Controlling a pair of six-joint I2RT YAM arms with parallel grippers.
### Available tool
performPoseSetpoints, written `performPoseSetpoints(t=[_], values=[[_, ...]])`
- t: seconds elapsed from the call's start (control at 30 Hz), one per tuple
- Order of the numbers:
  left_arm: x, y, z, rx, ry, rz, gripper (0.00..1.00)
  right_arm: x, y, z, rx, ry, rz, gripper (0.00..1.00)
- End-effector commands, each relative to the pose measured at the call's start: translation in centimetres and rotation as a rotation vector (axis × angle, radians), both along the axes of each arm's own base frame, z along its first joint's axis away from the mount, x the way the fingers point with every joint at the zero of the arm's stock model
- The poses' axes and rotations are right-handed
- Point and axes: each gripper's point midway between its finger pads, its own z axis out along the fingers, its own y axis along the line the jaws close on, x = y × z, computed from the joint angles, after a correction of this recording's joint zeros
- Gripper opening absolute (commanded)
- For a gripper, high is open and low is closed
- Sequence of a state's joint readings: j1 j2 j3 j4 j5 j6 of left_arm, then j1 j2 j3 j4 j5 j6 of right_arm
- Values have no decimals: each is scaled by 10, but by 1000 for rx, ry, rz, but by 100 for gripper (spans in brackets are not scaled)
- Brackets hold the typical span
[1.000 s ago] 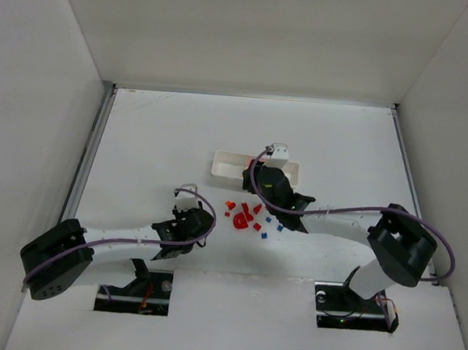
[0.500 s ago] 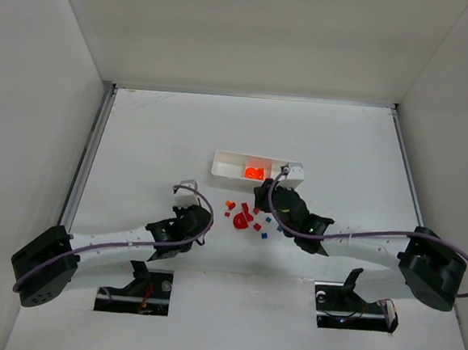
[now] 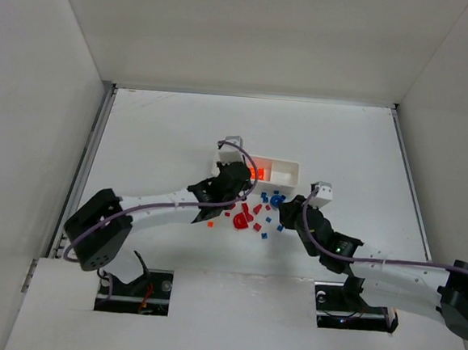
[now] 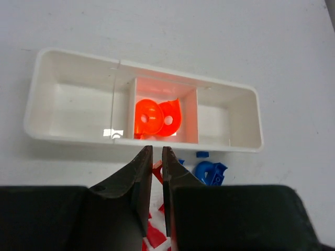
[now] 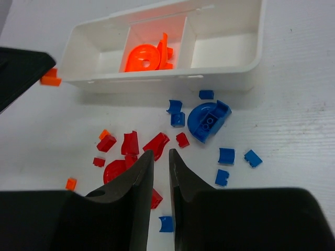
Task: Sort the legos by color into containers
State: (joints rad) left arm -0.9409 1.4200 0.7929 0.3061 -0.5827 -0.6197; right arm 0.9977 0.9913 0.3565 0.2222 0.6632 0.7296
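The containers are one white three-compartment tray (image 3: 292, 176) (image 4: 32, 107) (image 5: 157, 81). Its middle compartment holds orange legos (image 4: 157, 117) (image 5: 146, 56); both end compartments look empty. My left gripper (image 3: 243, 181) (image 4: 157, 151) hangs just in front of the tray's near wall, shut on a small orange lego (image 4: 156, 168) (image 5: 51, 78). Loose red legos (image 3: 243, 219) (image 5: 128, 144) and blue legos (image 3: 276, 200) (image 5: 208, 119) lie scattered in front of the tray. My right gripper (image 3: 284, 214) (image 5: 161, 154) hovers over this pile, its jaws a narrow gap apart with nothing between them.
A stray orange piece (image 3: 211, 223) (image 5: 70, 183) lies left of the red pile. White walls enclose the table on the left, back and right. The left arm reaches across the tray's left end in the top view.
The left arm swung from the front left up to the tray, gripper shut. The right arm pulled back from the tray to the pile's right side, and its jaws narrowed.
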Motion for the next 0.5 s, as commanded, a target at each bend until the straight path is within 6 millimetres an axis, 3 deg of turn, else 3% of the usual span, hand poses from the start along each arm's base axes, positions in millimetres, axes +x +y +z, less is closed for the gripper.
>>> performPoseSetpoints(t=[0.0,0.23,0.37,0.47], values=[[38,-33,14,-27,-38,-48,9,-7,-9,0,27,6,-26,24],[72,-56,2,41,-34,-65,16,-8,-7,1,39,2,-20,26],[69,-57,10,39,-58,-72,36,-11,2,2,33,-1,10,29],[60,-45,15,35,-68,-62,38,-14,15,3,17,1,50,30]])
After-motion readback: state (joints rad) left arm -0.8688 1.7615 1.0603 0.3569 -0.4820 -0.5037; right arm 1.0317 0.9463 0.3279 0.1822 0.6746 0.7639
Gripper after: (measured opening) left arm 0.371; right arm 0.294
